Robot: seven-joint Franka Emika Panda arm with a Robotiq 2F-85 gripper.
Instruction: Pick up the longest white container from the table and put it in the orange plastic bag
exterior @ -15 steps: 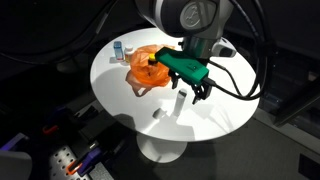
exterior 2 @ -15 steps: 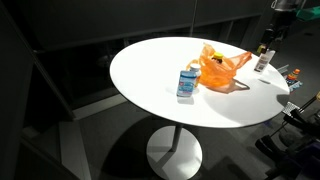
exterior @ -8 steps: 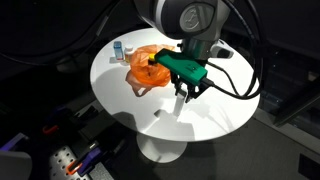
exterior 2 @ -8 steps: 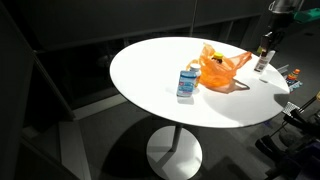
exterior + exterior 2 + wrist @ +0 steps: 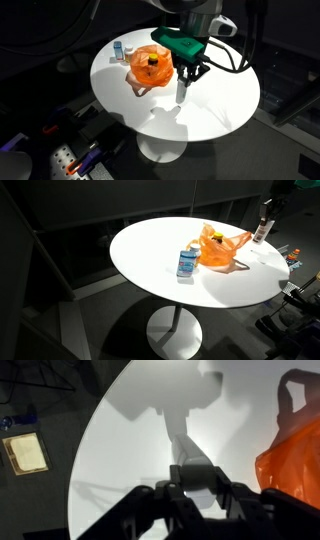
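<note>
The longest white container [image 5: 180, 92] is a slim white tube. It hangs upright from my gripper [image 5: 186, 76], which is shut on its upper end, and its lower end is a little above the round white table [image 5: 215, 110]. The wrist view shows the tube [image 5: 185, 455] clamped between both jaws of the gripper [image 5: 195, 485], pointing down at the tabletop [image 5: 130, 450]. The crinkled orange plastic bag [image 5: 150, 68] sits just beside the tube, with a yellow and dark object showing inside. In an exterior view the gripper [image 5: 264, 225] and tube [image 5: 261, 235] are at the table's far edge, behind the bag [image 5: 220, 248].
A short bottle with a bluish label [image 5: 187, 262] stands on the table on the other side of the bag; it also shows as a small bottle [image 5: 118, 48] near the rim. Black cables trail from the arm. A flat tan object [image 5: 25, 452] lies on the dark floor.
The jaws have shut on the white container. The arm has then risen and carried the tube up off the tabletop, beside the bag.
</note>
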